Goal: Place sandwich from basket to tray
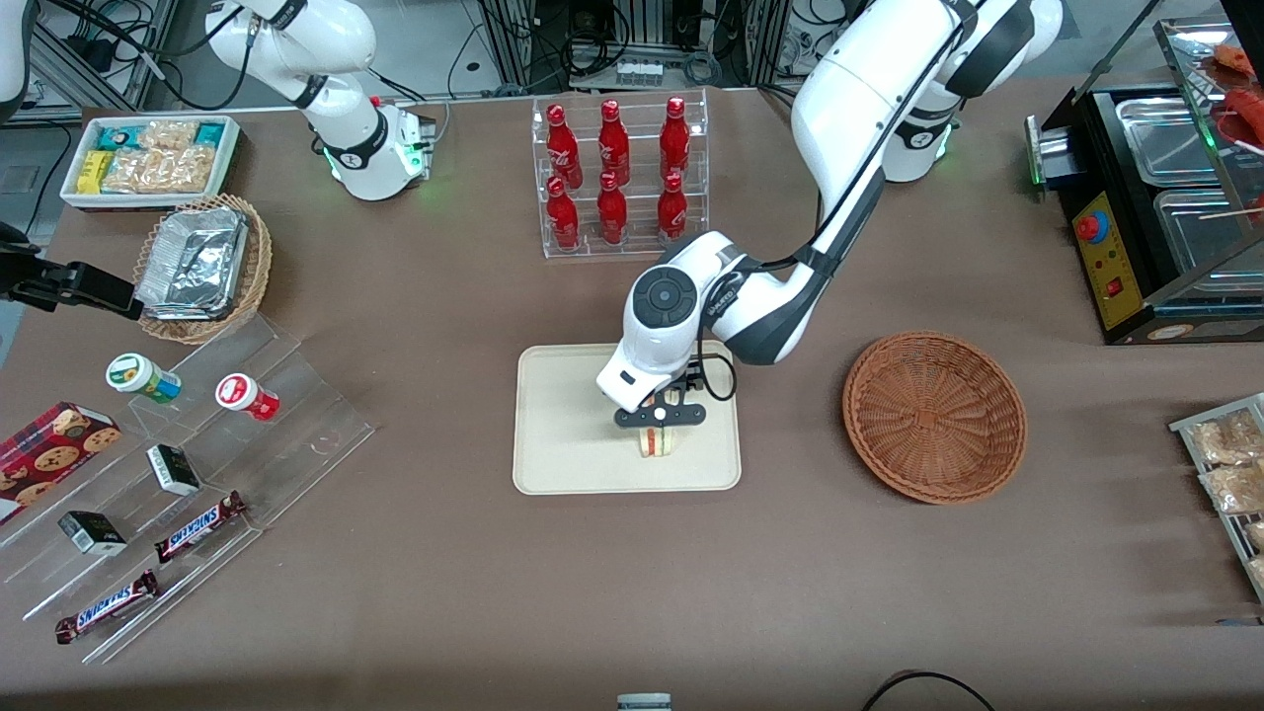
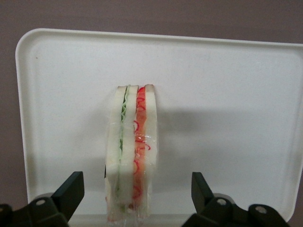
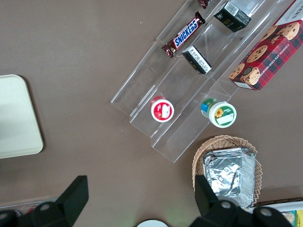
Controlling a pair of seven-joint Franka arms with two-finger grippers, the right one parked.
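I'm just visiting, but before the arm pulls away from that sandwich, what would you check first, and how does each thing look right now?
1. Sandwich is on the tray: ok, it stands on its edge, well inside the rim.
2. Tool has let go: ok, the fingers are spread, with a gap on each side of the sandwich.
3. Sandwich will stay up once left alone: cannot tell, it stands on a narrow edge.
4. Basket is empty: ok, nothing lies in it.
5. Way straight up is free: ok, in the front view nothing is above the tool.
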